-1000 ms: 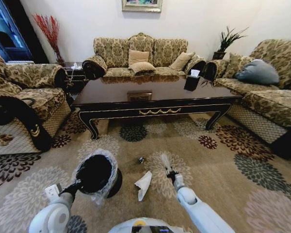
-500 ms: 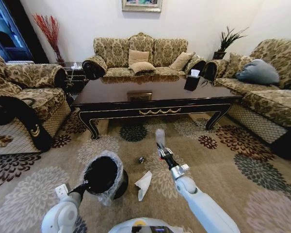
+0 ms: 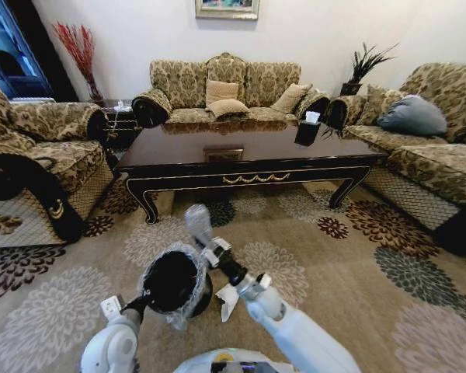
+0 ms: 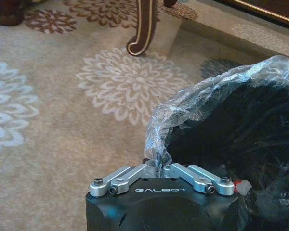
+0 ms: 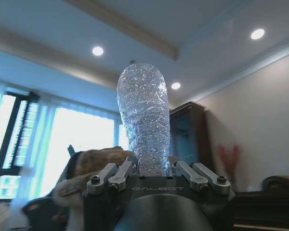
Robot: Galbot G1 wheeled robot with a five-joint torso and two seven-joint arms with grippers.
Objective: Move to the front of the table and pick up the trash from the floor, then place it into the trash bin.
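While swinging left from the open carpet, the right hand, clamped on a crumpled clear wrapper, is now hovering at the trash bin rim's 1 o'clock; left hand is pinching the liner. White tissue is still lying on the floor.

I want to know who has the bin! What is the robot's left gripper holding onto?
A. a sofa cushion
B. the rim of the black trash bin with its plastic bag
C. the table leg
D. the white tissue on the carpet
B: the left gripper is pinched on the liner-covered rim of the trash bin.
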